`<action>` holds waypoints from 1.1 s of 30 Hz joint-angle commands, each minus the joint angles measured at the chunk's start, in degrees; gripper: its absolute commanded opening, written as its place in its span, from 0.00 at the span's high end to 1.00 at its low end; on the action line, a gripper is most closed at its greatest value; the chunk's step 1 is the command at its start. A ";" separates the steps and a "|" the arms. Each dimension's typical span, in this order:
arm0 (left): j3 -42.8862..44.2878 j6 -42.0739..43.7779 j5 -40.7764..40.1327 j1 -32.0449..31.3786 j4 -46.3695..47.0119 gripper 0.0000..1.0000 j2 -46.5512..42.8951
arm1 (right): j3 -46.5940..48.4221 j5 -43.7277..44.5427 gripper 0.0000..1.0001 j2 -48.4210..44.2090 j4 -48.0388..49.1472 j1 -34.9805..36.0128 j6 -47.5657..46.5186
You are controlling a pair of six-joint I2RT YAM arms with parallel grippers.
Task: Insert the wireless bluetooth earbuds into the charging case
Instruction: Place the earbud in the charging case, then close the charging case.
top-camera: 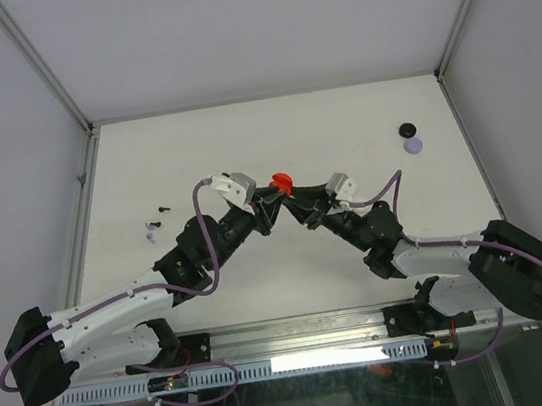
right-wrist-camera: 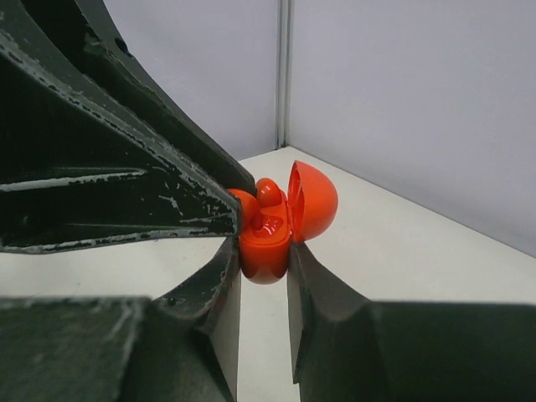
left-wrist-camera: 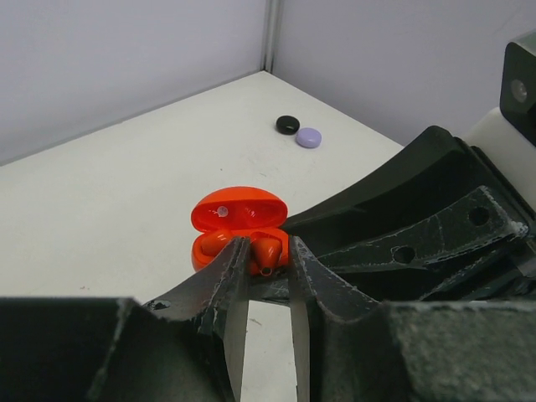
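Case [top-camera: 281,181]: orange-red, lid open, middle of desk [top-camera: 242,136].
Red earbud [left-wrist-camera: 266,249]: at the case's open well.
Black case [top-camera: 406,130], lavender case [top-camera: 413,146]: just beside each other, far right.

table [top-camera: 243,146]: white | walls [top-camera: 246,25]: grey | posts [top-camera: 42,68]: 2, metal

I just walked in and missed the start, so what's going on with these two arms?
The right end effector grips the open red charging case. The left end effector pinches a red earbud at the case's open tray, not yet let go. A black case and a lavender case lie loose toward the far right corner.
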 commanded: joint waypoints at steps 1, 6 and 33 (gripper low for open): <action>3.79 1.11 -1.29 -1.50 -3.77 0.73 1.21 | 0.69 0.68 1.00 0.03 6.36 0.25 -0.26; 8.06 -4.90 -0.96 -1.70 -8.46 0.60 1.51 | 0.44 1.31 1.00 1.04 6.56 0.28 -0.51; 23.28 -18.44 -10.84 2.54 -41.00 0.39 -0.33 | -0.42 2.05 1.00 0.59 6.00 0.23 -0.97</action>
